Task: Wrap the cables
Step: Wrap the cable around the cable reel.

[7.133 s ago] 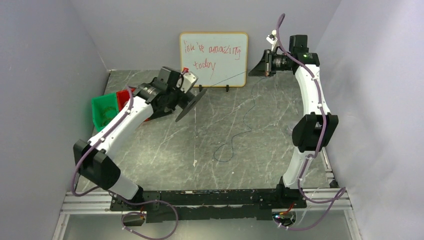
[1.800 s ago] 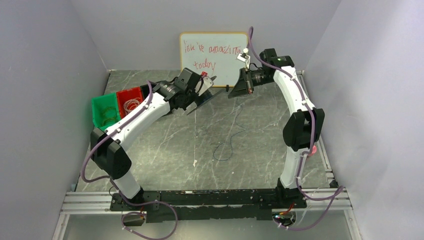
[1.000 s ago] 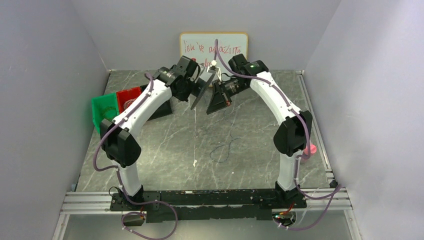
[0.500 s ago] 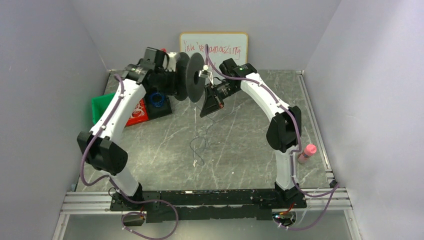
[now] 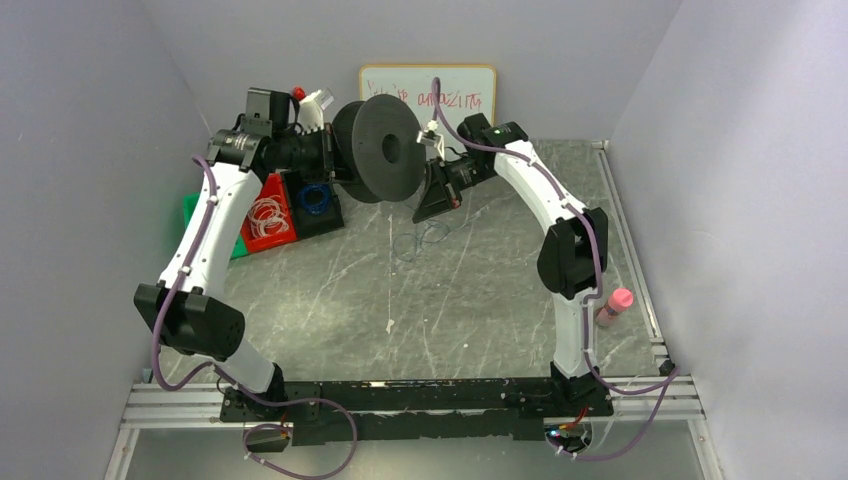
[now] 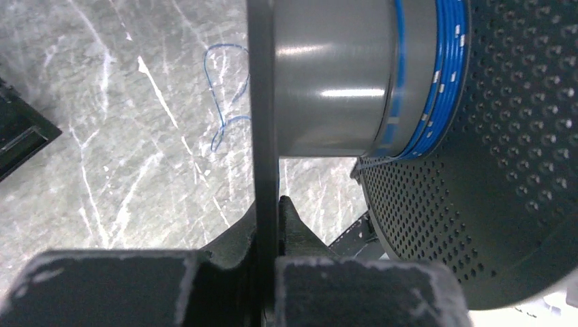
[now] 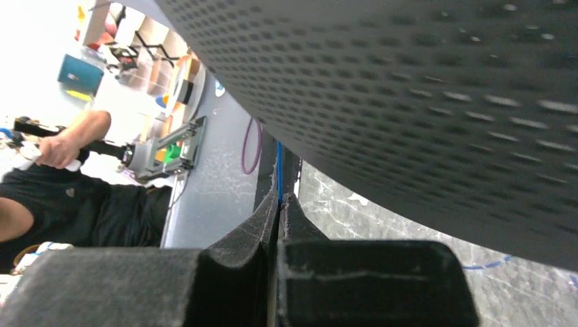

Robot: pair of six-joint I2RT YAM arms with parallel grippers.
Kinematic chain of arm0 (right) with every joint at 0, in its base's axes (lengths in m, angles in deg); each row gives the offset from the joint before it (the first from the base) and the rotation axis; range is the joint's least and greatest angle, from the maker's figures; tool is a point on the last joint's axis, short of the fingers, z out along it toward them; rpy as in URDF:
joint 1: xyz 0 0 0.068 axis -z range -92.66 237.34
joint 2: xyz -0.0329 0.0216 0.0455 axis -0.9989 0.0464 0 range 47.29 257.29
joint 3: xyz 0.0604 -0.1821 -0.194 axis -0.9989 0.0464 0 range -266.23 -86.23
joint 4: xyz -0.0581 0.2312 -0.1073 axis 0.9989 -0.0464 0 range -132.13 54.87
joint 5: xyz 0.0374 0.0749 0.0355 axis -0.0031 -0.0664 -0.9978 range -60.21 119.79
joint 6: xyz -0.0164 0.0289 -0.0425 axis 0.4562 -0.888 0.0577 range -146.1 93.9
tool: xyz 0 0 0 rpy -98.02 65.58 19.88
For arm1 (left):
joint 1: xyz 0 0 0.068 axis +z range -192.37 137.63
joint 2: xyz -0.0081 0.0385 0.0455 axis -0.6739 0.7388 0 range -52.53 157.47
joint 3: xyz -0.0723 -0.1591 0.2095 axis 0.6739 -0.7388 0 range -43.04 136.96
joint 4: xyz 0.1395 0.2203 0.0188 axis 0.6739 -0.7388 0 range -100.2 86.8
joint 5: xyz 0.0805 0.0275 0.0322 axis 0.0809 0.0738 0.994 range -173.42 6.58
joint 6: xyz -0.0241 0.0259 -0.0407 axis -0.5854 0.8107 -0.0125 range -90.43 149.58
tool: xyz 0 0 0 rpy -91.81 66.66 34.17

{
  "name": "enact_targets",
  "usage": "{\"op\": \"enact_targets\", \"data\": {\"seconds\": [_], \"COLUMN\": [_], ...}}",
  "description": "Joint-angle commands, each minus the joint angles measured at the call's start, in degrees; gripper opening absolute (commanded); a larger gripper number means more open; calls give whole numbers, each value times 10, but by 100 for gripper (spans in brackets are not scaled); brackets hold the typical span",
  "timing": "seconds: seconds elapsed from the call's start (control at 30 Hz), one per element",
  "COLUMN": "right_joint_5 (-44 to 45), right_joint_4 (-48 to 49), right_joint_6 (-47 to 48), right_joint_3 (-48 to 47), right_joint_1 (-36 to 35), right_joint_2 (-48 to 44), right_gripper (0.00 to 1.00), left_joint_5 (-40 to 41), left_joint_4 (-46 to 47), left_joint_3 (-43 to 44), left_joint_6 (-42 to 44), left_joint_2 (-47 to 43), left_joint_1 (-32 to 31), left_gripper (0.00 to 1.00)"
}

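1. Cables (image 6: 428,88) are coiling on the spool (image 5: 378,150), slack lying on the desk (image 5: 480,300) beneath.
2. Left gripper (image 6: 267,208) is clamping the spool's flange; right gripper (image 7: 278,202) is pinching cable.
3. Feeding it taut is looking key to neat turns.

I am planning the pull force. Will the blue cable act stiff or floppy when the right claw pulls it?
Probably floppy: the cable lies in loose loops on the table. It looks thin, so likely light, and it might slip through the right claw, shut on one strand.
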Motion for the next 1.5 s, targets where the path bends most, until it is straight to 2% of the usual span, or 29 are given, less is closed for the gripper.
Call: {"op": "enact_targets", "data": {"seconds": [0.0, 0.63, 1.03, 1.47], "right_joint_5": [15, 45, 52, 66], "right_joint_4": [-122, -129, -129, -129], "right_joint_6": [49, 73, 72, 69], "right_joint_3": [1, 17, 18, 14], "right_joint_1": [42, 102, 187, 237], "right_joint_2": [19, 9, -2, -5], "right_gripper": [2, 4, 2, 2], "left_joint_5": [-2, -27, -57, -69], "left_joint_4": [116, 61, 47, 32], "left_joint_3": [36, 88, 74, 72], "left_joint_6": [15, 84, 132, 166], "left_joint_2": [-59, -84, -88, -85], "left_joint_1": [49, 67, 73, 74], "left_gripper": [2, 2, 2, 2]}}
